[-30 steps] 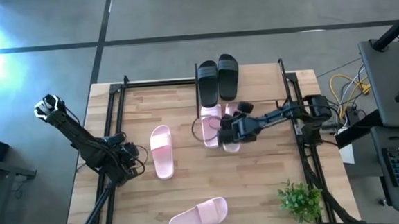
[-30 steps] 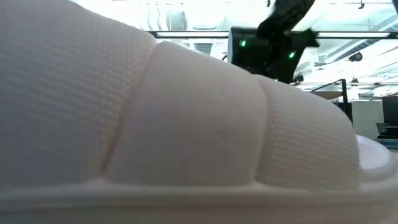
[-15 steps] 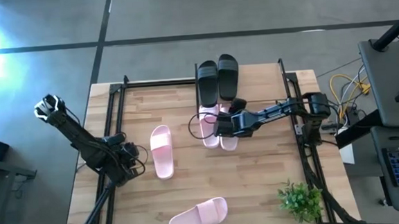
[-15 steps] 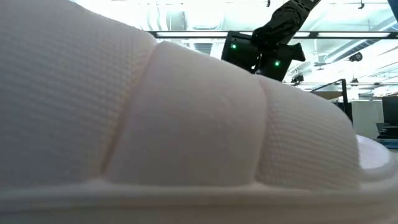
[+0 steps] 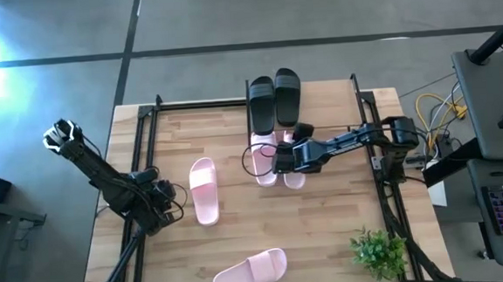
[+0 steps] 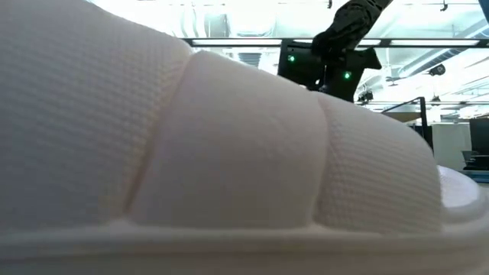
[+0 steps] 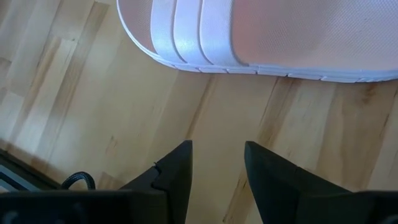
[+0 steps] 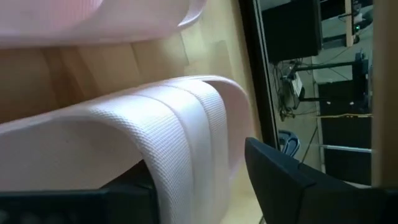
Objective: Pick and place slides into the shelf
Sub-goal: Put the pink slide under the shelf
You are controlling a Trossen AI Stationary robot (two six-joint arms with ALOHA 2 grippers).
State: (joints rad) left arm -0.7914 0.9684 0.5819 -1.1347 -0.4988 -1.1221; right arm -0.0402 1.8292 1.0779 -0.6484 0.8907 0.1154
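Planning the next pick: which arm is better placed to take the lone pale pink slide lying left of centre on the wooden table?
Left. The left gripper sits beside that pale pink slide, fingers open; the right gripper is busy.

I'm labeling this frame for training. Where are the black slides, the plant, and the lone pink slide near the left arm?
black slides (image 5: pixel 274 100): high view, on the strap of the pair's left one.
plant (image 5: pixel 378 249): high view, middle of the leaves.
lone pink slide (image 5: pixel 204 191): high view, on its strap.

Ribbed, woven-textured matt slide strap (image 8: pixel 186 137)
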